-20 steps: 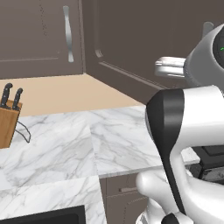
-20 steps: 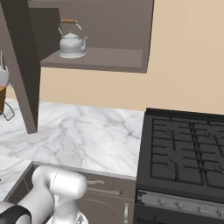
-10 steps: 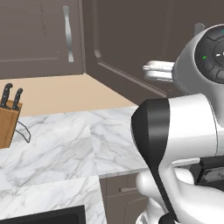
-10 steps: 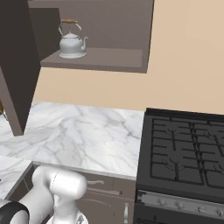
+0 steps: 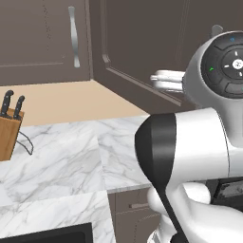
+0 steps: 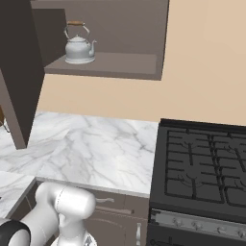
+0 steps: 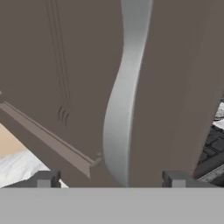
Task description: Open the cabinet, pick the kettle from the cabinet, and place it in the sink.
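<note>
Kettle [image 6: 79, 46] duty in a simulated kitchen: from the left base view, the cabinet [image 5: 142, 52] door stands swung out over the marble desk [image 5: 66, 156], its long silver handle [image 5: 167, 79] jutting beside the robot's white wrist, which suggests the arm is at the door's edge because that is where the pull was made. A second, shut door with its own curved handle [image 5: 72, 35] hangs at upper left, and a wooden knife block [image 5: 8, 130] stands at the desk's left edge, well clear of the work. A dark corner of the sink [image 5: 52, 235] shows at the bottom edge.

From the right base view, the silvery kettle sits upright on the open cabinet's shelf [image 6: 110, 65], toward its left end, with its brown handle arched above and its spout pointing right. The opened door [image 6: 19, 72] hangs at the left, leaving the shelf exposed. A black gas stove [image 6: 202, 168] adjoins the desk's right edge.

In the hand view, the hand [image 7: 109, 178] has its fingertips spread wide on either side of the curved silver handle, touching nothing, apparently letting go so that the arm can move on to the kettle.
</note>
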### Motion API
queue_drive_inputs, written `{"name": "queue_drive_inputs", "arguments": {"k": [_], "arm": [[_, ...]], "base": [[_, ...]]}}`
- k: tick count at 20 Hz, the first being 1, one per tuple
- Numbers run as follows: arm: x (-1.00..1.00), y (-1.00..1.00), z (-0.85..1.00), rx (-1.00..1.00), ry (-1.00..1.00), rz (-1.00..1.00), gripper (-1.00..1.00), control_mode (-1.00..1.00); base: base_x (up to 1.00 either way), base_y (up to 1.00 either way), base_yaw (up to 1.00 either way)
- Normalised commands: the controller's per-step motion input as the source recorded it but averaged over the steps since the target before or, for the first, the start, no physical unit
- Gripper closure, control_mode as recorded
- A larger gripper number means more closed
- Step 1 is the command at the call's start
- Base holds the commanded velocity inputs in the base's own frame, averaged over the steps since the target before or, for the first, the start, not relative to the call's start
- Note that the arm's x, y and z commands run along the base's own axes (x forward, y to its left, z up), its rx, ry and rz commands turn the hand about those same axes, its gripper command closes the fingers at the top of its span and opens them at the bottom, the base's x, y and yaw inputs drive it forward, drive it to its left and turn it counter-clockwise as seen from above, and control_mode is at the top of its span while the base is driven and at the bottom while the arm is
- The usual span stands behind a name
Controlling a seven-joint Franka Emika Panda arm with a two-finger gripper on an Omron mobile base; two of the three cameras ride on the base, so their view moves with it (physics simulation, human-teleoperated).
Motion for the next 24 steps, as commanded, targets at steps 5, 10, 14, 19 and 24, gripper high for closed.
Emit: {"name": "queue_drive_inputs", "arguments": {"k": [5, 10, 14, 19, 24], "arm": [[-0.3, 0.0, -0.11, 0.0, 0.0, -0.02, -1.0, -1.0], [-0.33, -0.09, -0.04, 0.01, 0.0, -0.02, -1.0, -1.0], [-0.34, -0.23, 0.0, 0.08, 0.0, 0.0, -1.0, -1.0], [-0.27, -0.33, 0.0, 0.13, 0.0, 0.0, -1.0, -1.0], [-0.24, -0.42, 0.0, 0.21, 0.0, 0.0, -1.0, -1.0]], "base": [[0.0, 0.0, 0.0], [0.0, 0.0, 0.0], [0.0, 0.0, 0.0], [0.0, 0.0, 0.0], [0.0, 0.0, 0.0]]}}
